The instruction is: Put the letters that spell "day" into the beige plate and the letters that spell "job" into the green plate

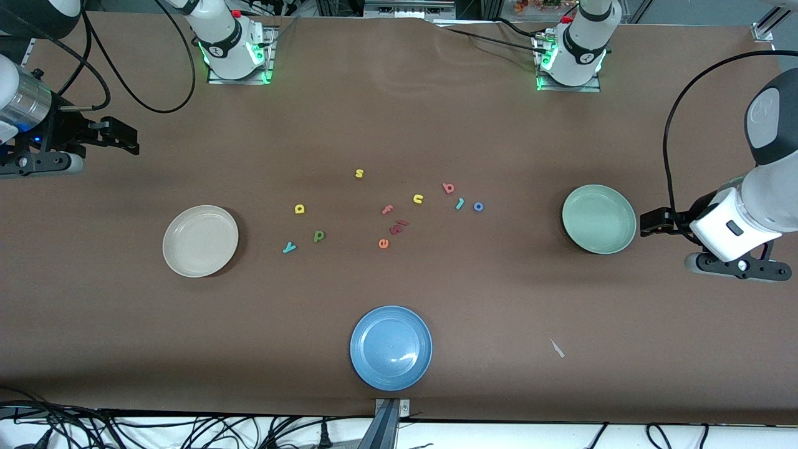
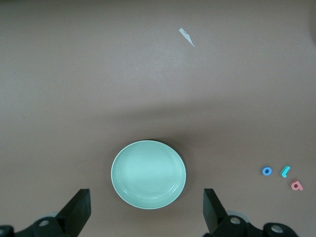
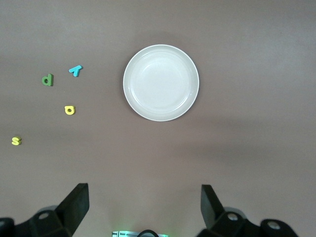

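Note:
The beige plate lies toward the right arm's end, the green plate toward the left arm's end. Both hold nothing. Beside the beige plate lie the yellow rounded letter, the green letter and the teal "y". Nearer the green plate lie the red-pink "b", teal "j" and blue "o". My left gripper hangs open beside the green plate. My right gripper hangs open, off from the beige plate.
A blue plate sits near the front edge. Mid-table lie a yellow "s", a yellow "u", a reddish "f", an orange "e" and dark red pieces. A white scrap lies beside the blue plate.

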